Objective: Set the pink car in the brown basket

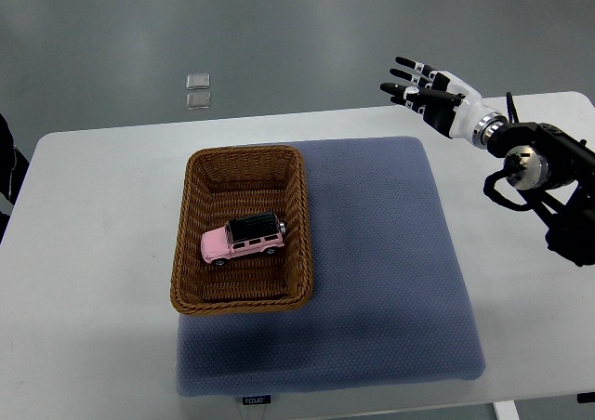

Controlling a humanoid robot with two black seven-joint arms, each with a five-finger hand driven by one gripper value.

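— Sitting inside the brown woven wicker basket (244,231), is that where the small pink toy car with the black roof (244,238) is resting?

— Yes, it is lying on the basket floor, slightly toward the near half, angled with its front pointing to the left and a little nearer. The basket itself is standing on the left part of a blue-grey padded mat (381,253), which is lying on the white table (84,253).

— And the hand, how is it lying relative to the car?

— The right hand (429,90) is hanging well apart from it, up past the far right corner of the mat, near the table's far edge. The black arm is coming in from the right edge, bending at a bulky joint, with the wrist reaching leftward and away.

— Are the fingers gripping anything?

— No. The black-and-white fingers (407,66) are spreading out, pointing left, holding and touching nothing.

— Anything else showing?

— Two small clear squares (198,90) are lying on the grey floor beyond the table.
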